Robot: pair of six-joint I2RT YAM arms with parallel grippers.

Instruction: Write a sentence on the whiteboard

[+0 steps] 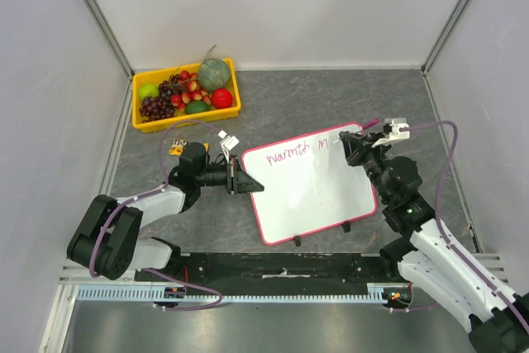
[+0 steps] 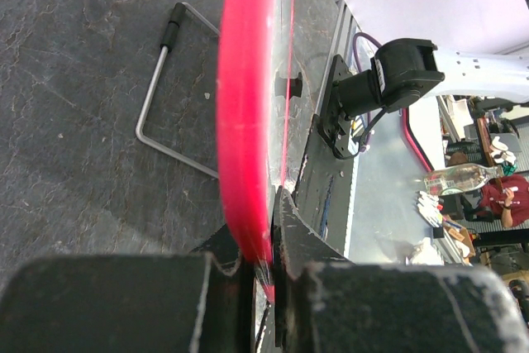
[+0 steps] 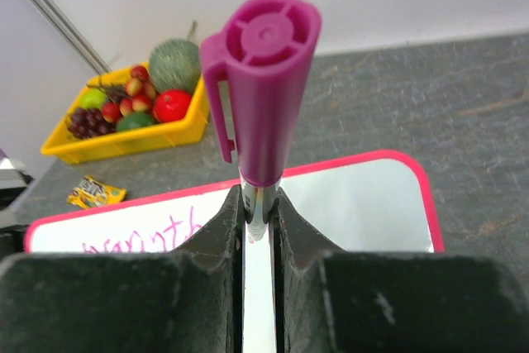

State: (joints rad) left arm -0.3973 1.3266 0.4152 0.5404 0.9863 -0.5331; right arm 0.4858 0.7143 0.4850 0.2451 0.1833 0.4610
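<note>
The whiteboard [image 1: 314, 192], white with a pink-red rim, lies tilted in the middle of the table. Along its top runs the sentence [image 1: 289, 155] in magenta, reading "warmth" plus a few more strokes. My left gripper [image 1: 245, 183] is shut on the board's left rim [image 2: 244, 121], both fingers pinching it [image 2: 269, 266]. My right gripper [image 1: 354, 148] is shut on a marker [image 3: 266, 80] with a magenta cap on its back end. It holds the marker over the board's upper right part [image 3: 355, 204], just right of the letters [image 3: 149, 233]. The tip is hidden.
A yellow fruit tray [image 1: 186, 126] with grapes, apples and a melon stands at the back left [image 3: 124, 140]. A small snack packet [image 1: 178, 148] lies between it and the left arm. Under the board a wire stand [image 2: 157, 97] shows. Walls close in three sides.
</note>
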